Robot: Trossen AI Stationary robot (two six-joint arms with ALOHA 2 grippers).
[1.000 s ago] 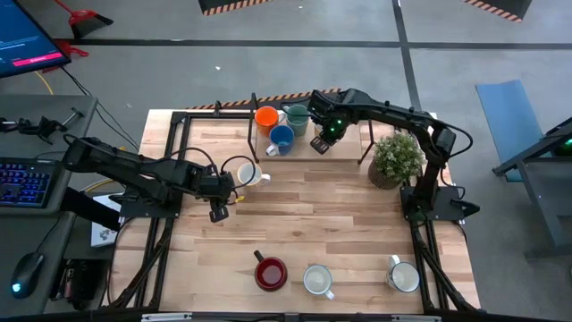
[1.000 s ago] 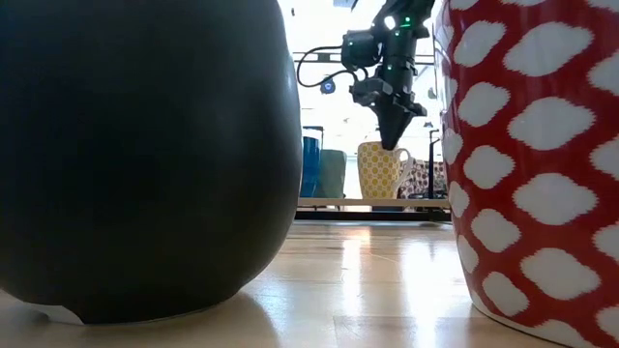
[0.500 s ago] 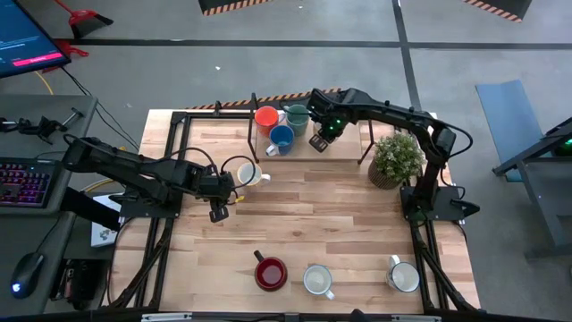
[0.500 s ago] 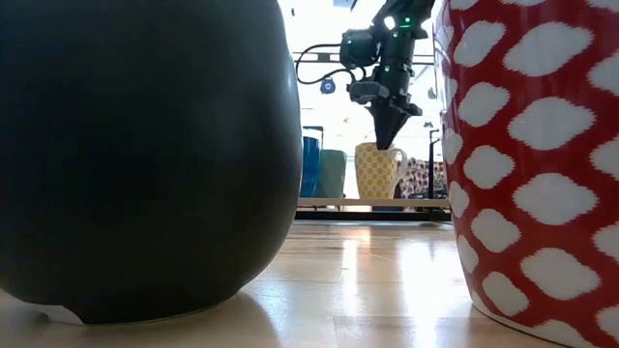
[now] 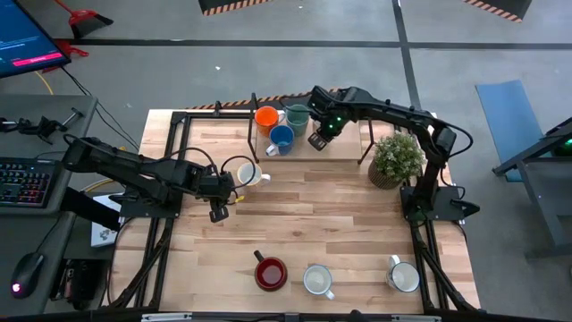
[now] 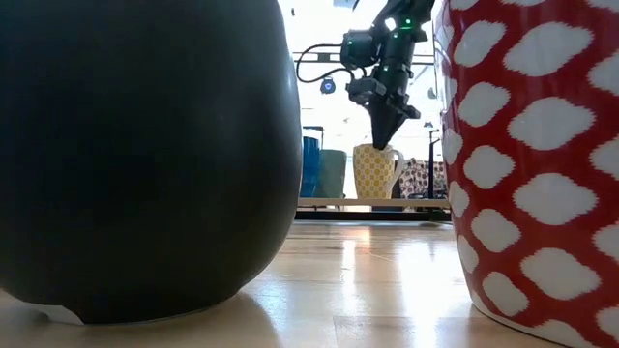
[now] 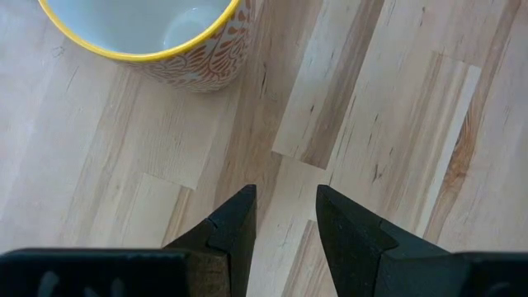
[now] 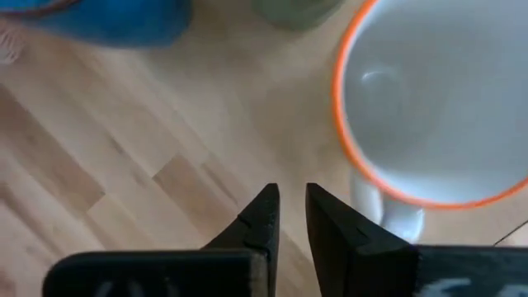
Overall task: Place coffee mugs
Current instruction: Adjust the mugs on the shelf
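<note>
Wooden counter (image 5: 340, 206) holds my mugs: orange (image 5: 265, 116), green (image 5: 296, 115) and blue (image 5: 281, 138) ones at the back, three at the front. My right end effector (image 5: 318, 141), tips slightly apart and holding nothing, hangs just beside the back group. My left end effector (image 5: 217, 211) is spread, empty, near a yellow-rimmed mug (image 5: 248, 173).

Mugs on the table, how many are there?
8. Back: orange mug, teal mug, blue mug, patterned mug half hidden under the right gripper. Middle: yellow-rimmed mug. Front: dark red mug, cream mug, white mug.
</note>
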